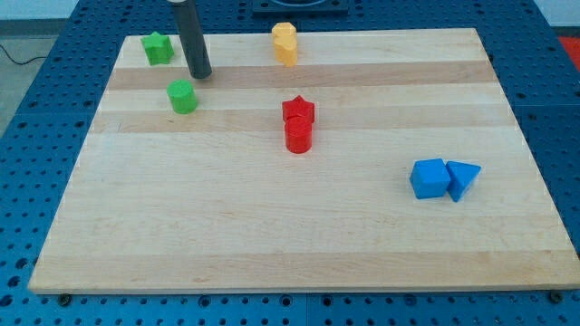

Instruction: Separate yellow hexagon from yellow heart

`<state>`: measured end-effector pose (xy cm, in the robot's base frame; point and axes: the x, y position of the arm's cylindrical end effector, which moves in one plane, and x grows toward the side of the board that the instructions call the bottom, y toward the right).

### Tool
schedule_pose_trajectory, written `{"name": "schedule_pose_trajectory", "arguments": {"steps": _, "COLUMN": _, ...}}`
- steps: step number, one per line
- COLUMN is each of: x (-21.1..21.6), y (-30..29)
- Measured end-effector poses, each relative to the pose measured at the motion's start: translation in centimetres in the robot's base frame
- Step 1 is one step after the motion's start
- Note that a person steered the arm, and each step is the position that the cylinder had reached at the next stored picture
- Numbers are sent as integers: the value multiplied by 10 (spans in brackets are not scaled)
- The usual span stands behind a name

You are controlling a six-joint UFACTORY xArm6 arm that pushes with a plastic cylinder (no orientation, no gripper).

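Two yellow blocks stand touching at the view's top centre: the yellow hexagon (284,33) behind and the yellow heart (286,52) in front; their shapes are hard to tell apart. My tip (200,74) rests on the board well to the left of them, just above the green cylinder (183,96) and to the right of the green star (158,48). It touches no block.
A red star (298,111) and red cylinder (298,137) stand touching near the middle. A blue cube (429,178) and blue triangle (462,178) touch at the right. The wooden board (272,226) lies on a blue pegboard table.
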<state>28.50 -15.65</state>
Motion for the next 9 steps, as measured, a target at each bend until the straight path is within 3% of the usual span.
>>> {"name": "schedule_pose_trajectory", "arguments": {"steps": 2, "x": -6, "y": -32}}
{"name": "schedule_pose_trajectory", "arguments": {"steps": 4, "x": -72, "y": -28}}
{"name": "schedule_pose_trajectory", "arguments": {"steps": 6, "x": -93, "y": 21}}
{"name": "schedule_pose_trajectory", "arguments": {"steps": 9, "x": -82, "y": 183}}
